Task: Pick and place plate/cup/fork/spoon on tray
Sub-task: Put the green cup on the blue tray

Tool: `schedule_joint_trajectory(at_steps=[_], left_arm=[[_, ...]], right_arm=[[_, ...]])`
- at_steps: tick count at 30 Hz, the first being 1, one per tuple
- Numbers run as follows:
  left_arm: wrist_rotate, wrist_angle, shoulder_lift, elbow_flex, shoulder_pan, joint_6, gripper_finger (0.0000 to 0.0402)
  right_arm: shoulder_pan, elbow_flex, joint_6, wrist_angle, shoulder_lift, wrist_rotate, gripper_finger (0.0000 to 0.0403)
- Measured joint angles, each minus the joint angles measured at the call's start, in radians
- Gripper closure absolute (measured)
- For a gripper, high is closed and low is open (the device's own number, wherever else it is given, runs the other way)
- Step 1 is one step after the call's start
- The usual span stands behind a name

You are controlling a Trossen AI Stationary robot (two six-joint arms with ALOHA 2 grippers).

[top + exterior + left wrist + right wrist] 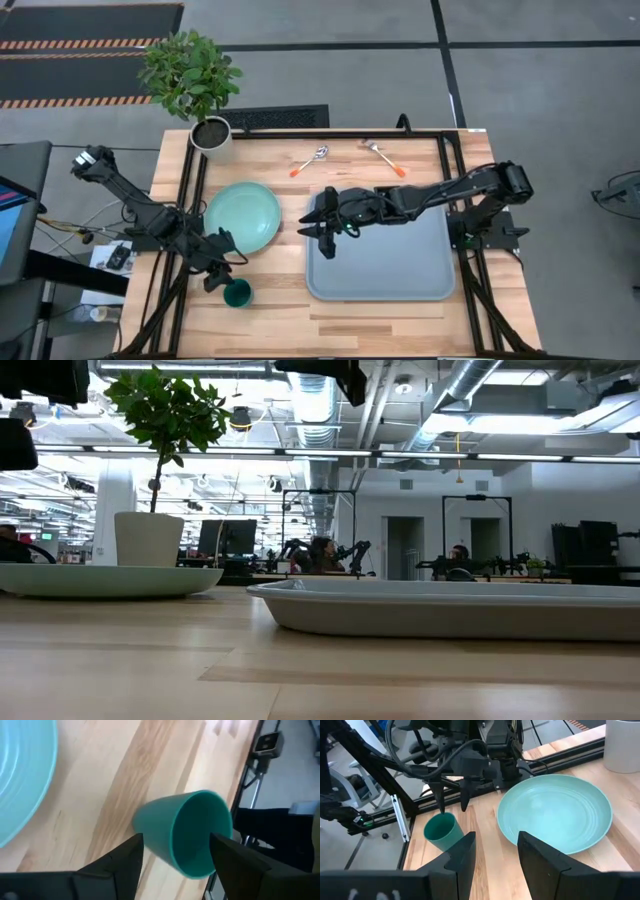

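**Cup on the bare wood, both grippers open**

A pale wooden table (400, 310) stands on a grey floor, with a black frame round it and a potted plant (195, 85) at its far left corner; the low view looks across to an office hall with ducts overhead. In that low view the cup, fork and spoon cannot be made out, and only the edges of the plate and tray show.

The left arm reaches from the table's left side, bent at the elbow, its left gripper (216, 277) pointing down toward the near edge. Its fingers stand apart, one on either side of the dark-green cup (237, 293), which the right wrist view shows upright on the wood; whether the fingers touch it cannot be told.

The right arm stretches from the right across the light blue-grey tray (400, 270), and the right gripper (322, 240) hangs over the tray's left rim, fingers spread and holding nothing.

The mint-green plate (243, 217) lies on the wood between the two grippers, left of the tray. The spoon (311, 160) and the fork (384, 157) lie beyond the tray near the table's far edge, apart from one another.
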Motion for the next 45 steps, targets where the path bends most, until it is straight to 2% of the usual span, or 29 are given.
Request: schedule_joint_trajectory(at_steps=[4, 11, 14, 18, 25, 30, 34, 39, 45], left_arm=[[0.007, -0.055, 0.048, 0.0, 0.0, -0.043, 0.0185], [0.044, -0.014, 0.161, 0.0, 0.0, -0.042, 0.0186], [0.05, -0.034, 0.206, 0.0, 0.0, -0.061, 0.0197], [0.065, -0.038, 0.247, 0.0, 0.0, -0.082, 0.0246], [0.06, -0.044, 0.252, 0.009, 0.0, -0.105, 0.0385], [0.023, -0.042, 0.252, 0.063, 0.017, -0.091, 0.0399], [-0.025, -0.089, 0.252, 0.136, 0.061, -0.044, 0.04], [-0.096, -0.182, 0.252, 0.214, 0.173, 0.009, 0.0401], [-0.086, -0.187, 0.269, 0.233, 0.364, 0.129, 0.0401]], right_arm=[[-0.002, 0.0, 0.0, 0.0, 0.0, 0.0, 0.0232], [-0.002, 0.0, 0.0, -0.002, 0.0, 0.0, 0.0232], [-0.002, 0.0, 0.0, -0.002, 0.0, 0.0, 0.0232], [-0.002, 0.0, 0.0, -0.002, 0.0, 0.0, 0.0232], [-0.004, 0.0, 0.036, -0.005, 0.0, -0.001, 0.0232], [-0.015, 0.0, 0.056, -0.067, -0.001, -0.002, 0.0232], [-0.021, 0.0, 0.078, -0.117, -0.001, -0.003, 0.0232], [-0.021, 0.0, 0.082, -0.151, -0.001, -0.01, 0.0232], [-0.012, 0.0, 0.082, -0.233, -0.05, -0.012, 0.0232]])
